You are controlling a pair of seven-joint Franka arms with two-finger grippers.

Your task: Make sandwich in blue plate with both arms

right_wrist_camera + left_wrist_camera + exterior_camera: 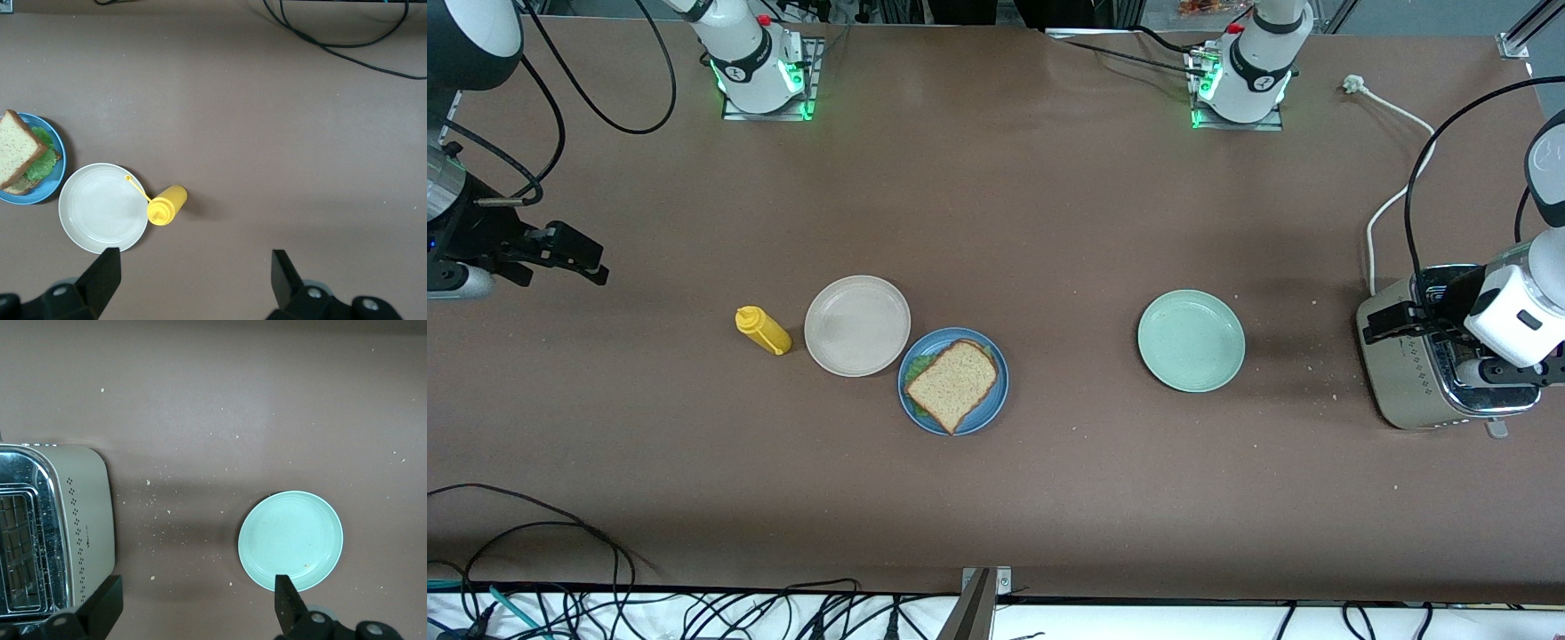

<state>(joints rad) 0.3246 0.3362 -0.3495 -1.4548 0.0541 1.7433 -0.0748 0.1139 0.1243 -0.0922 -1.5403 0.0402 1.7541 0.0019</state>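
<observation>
The sandwich, a brown bread slice on top with green lettuce showing under it, lies on the blue plate near the middle of the table. The right wrist view shows the sandwich and the blue plate at its edge. My right gripper hangs open and empty over bare table at the right arm's end, as the right wrist view shows. My left gripper hangs open and empty beside the toaster, above crumb-strewn table.
An empty beige plate touches the blue plate, with a yellow squeeze bottle lying beside it. An empty pale green plate sits toward the left arm's end, and a toaster with a white cord stands past it.
</observation>
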